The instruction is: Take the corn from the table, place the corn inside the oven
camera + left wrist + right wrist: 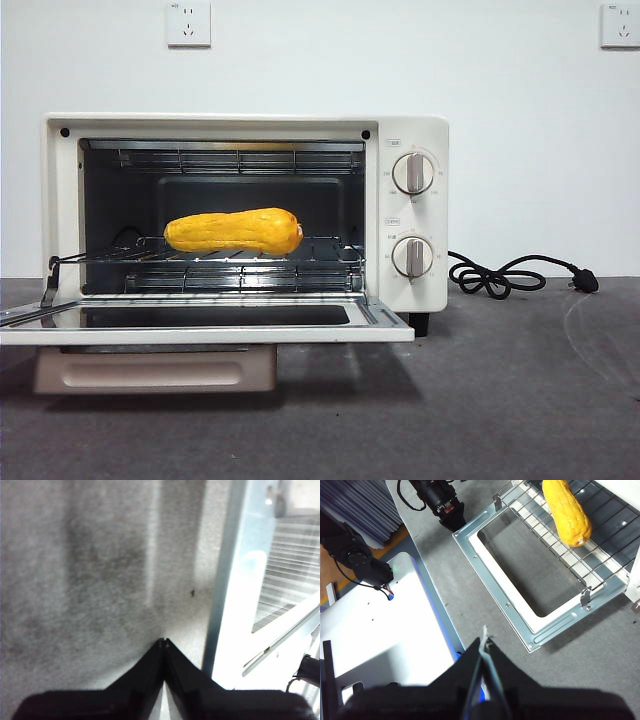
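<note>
Corn lies lengthwise on the wire rack inside the oven, door dropped open toward the near side, so the placing step looks done (all that might remain is shutting the door, which the task doesn't ask for). Right gripper hangs high above the table, near of the open door, jaws together and empty. Left gripper, also pinched together on nothing, points down at bare table beside the oven; neither arm shows from the front.
</note>
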### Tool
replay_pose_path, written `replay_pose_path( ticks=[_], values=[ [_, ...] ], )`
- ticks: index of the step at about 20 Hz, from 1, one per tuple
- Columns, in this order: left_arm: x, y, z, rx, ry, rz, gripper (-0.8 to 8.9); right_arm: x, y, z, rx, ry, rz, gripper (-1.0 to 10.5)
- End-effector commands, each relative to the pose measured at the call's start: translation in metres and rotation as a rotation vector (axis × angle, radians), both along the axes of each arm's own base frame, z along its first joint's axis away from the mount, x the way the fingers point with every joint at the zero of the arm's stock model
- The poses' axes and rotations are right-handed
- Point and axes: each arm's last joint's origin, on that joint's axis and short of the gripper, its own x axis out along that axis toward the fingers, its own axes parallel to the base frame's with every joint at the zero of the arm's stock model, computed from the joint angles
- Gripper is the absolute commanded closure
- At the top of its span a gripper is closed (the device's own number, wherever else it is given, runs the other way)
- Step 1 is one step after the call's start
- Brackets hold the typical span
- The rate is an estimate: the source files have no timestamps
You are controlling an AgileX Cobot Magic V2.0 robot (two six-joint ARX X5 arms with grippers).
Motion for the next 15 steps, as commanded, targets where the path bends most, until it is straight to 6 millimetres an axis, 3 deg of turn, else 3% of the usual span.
replay_pose_path(
  ticks=[1, 7, 15],
  values=[
    [0.000, -0.003, 0.010, -0.019, -0.050, -0.013, 8.22, 0.001, 0.001, -0.001, 0.001, -0.005, 0.011, 9.6],
    [0.005, -0.003, 0.048, -0.039, -0.194, 0.022, 8.22, 0.001, 0.001, -0.001, 0.001, -0.006, 0.011, 9.6],
    [0.037, 0.001, 0.121, -0.075, -0.410, 0.076, 8.22, 0.001, 0.001, -0.001, 0.001, -0.005, 0.011, 9.6]
  ],
)
